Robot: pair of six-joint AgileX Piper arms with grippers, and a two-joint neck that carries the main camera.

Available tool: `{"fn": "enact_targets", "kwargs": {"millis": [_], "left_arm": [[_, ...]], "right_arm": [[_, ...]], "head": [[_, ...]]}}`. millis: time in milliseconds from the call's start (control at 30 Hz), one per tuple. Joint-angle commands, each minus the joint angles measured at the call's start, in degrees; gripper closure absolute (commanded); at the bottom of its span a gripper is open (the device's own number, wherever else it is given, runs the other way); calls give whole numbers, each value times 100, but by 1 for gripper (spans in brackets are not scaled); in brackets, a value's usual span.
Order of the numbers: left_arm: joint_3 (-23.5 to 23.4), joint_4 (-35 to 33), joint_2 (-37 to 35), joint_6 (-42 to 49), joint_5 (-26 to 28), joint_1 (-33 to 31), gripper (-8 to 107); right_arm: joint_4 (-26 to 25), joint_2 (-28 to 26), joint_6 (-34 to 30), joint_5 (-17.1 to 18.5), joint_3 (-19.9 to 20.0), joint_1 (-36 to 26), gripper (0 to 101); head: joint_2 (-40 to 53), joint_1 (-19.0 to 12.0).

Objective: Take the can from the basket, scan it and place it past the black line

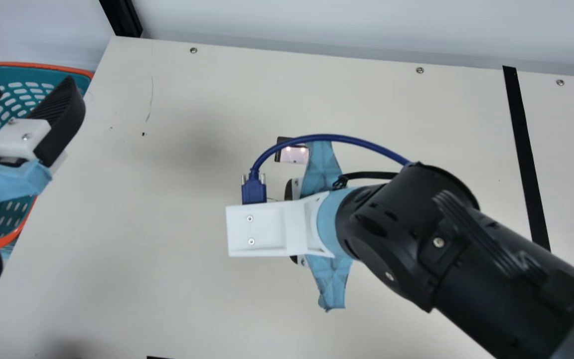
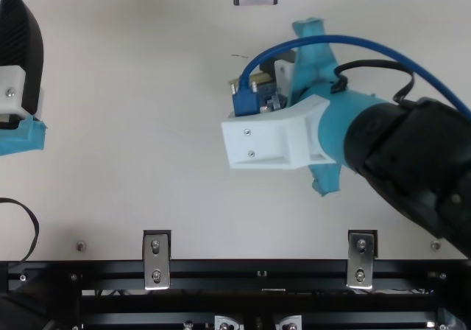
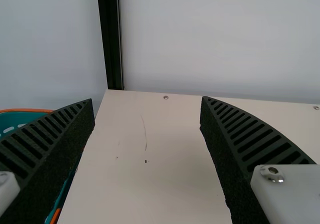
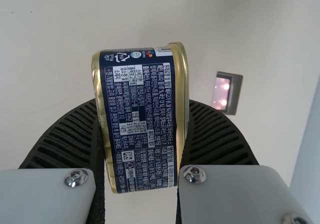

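Note:
In the main view my right gripper [image 1: 294, 219] is over the middle of the table, its fingers largely hidden under the white wrist mount. The right wrist view has the dark blue and gold can [image 4: 140, 119] pinched between both pads of my right gripper [image 4: 141, 149]. The can [image 2: 271, 90] peeks out beside that mount in the top view. A small scanner [image 1: 293, 152] lies on the table; it is apart from the can in the right wrist view. My left gripper [image 1: 10, 104] stands open over the basket [image 1: 5, 217]; the left gripper [image 3: 147, 134] holds nothing.
The black line [image 1: 526, 159] crosses the table [image 1: 192, 289] at the right, beyond my right arm. A blue cable [image 1: 337, 138] arcs over from the right wrist. Screws dot the table's far edge, with a pale wall behind.

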Motion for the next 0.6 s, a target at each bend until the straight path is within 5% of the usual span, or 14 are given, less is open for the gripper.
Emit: {"fn": "enact_targets", "kwargs": {"millis": [0, 567], "left_arm": [[0, 0, 0, 0, 0, 0, 9], [0, 0, 0, 0, 0, 0, 9]], "right_arm": [[-25, -88, 231, -13, -13, -22, 101], [-508, -1011, 1918, -230, 456, -714, 101]], "head": [[-142, -175], [-1767, -356]]}}
